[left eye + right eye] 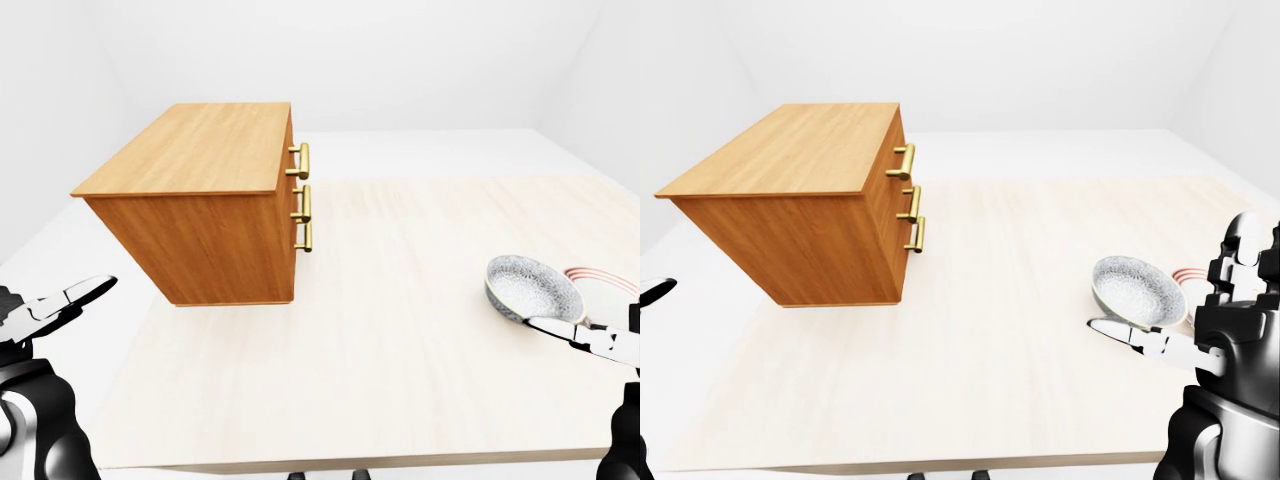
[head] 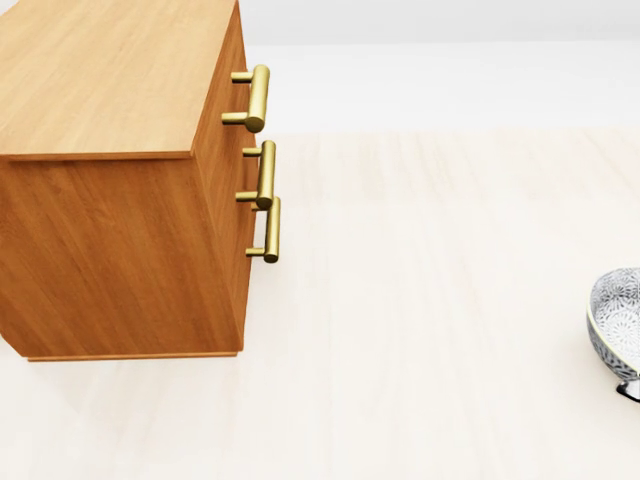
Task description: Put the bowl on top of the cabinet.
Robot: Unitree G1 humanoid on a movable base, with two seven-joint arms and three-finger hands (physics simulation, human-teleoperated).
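The grey patterned bowl (image 1: pixel 1137 292) sits upright on the pale wooden table (image 1: pixel 990 340), at the right of the eye views and cut by the right edge of the head view. The wooden cabinet (image 1: pixel 205 200) with three brass handles (image 1: pixel 303 190) stands at the table's left; its flat top (image 1: pixel 200 148) is bare. My right hand (image 1: pixel 1118 332) is open, its fingers stretched out flat just below the bowl's lower rim in the picture, not closed round it. My left hand (image 1: pixel 82 296) is open off the table's left side, below and left of the cabinet.
A white plate with red rings (image 1: pixel 1188 275) lies just right of the bowl, partly hidden by it. The table's lower edge (image 1: pixel 350 465) runs along the bottom of the eye views. White floor and walls surround the table.
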